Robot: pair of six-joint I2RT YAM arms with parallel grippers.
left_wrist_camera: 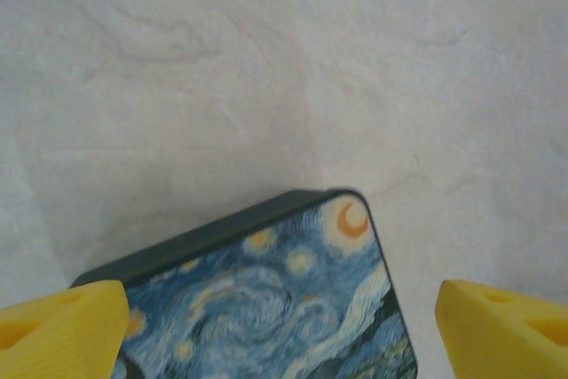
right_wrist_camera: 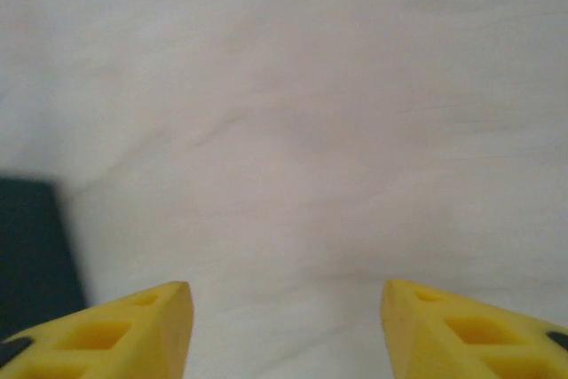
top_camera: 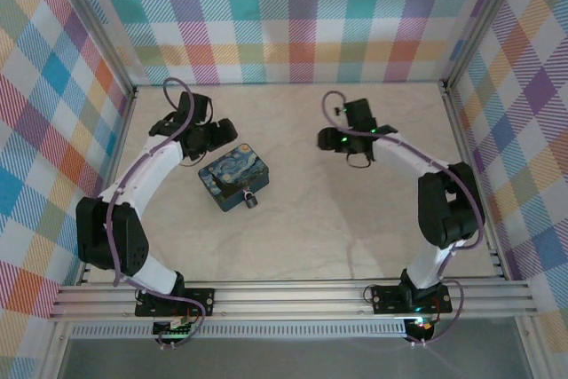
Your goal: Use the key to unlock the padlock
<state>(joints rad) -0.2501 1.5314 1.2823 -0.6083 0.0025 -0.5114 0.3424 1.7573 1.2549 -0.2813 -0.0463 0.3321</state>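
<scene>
Marbled tabletop (top_camera: 355,219) bears starry-picture box (top_camera: 229,173) beside padlock (top_camera: 251,201).

no readable text, no labels or numbers

The padlock (top_camera: 251,201) is picked up from the top camera: tiny, near-black body with a small greyish metal part on it. It is located at the near edge of the blue picture box (top_camera: 233,177), close to that box's near right corner. Touching the box wall or just beside it cannot be told. A dark patch on the box lid is seen right behind it. It is placed left of the table (top_camera: 355,228) centre. Shackle state is too small to be judged.
</scene>
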